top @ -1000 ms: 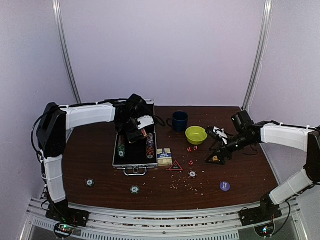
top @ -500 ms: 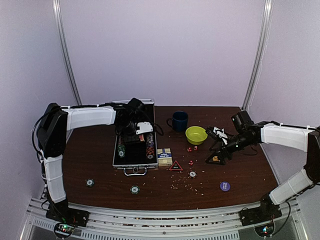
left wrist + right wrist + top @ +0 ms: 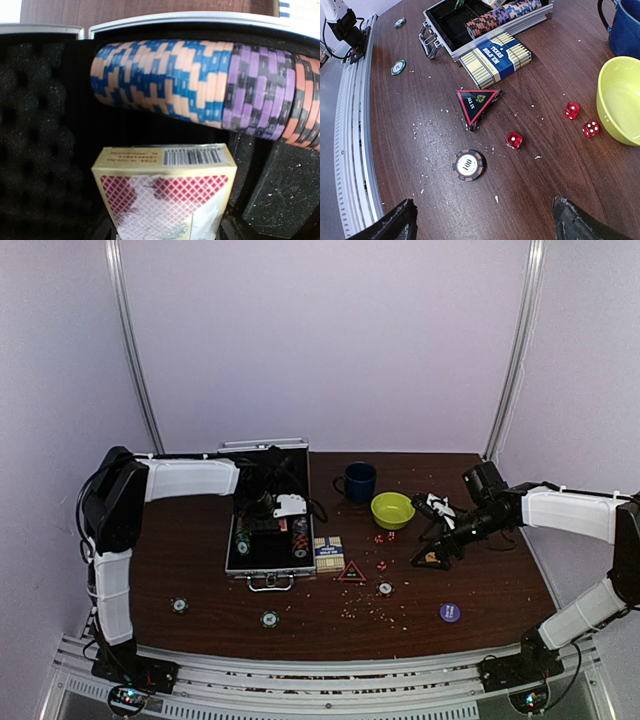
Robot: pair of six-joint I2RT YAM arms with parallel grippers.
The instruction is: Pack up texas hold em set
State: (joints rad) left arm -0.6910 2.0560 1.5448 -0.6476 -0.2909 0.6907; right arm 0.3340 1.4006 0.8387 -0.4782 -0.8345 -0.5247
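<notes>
The silver briefcase (image 3: pixel 233 545) lies open at the left, with rows of poker chips (image 3: pixel 200 82) standing on edge in its black inside. My left gripper (image 3: pixel 268 520) is down inside the case, shut on the red card box (image 3: pixel 165 192), which sits between the chip rows. The blue card box (image 3: pixel 328 552) lies beside the case, and the red triangle (image 3: pixel 351 572) lies next to it. My right gripper (image 3: pixel 487 222) hangs open over the table just short of a loose "100" chip (image 3: pixel 468 165). Red dice (image 3: pixel 514 140) lie nearby.
A dark blue mug (image 3: pixel 358 481) and a yellow-green bowl (image 3: pixel 392 509) stand behind the dice. Loose chips lie near the front edge: two at the left (image 3: pixel 179 605) (image 3: pixel 270 619) and a purple one (image 3: pixel 450 612) at the right. Small crumbs are scattered over the wood.
My left gripper has moved down into the case with the red card box in it. The right arm has not moved.
</notes>
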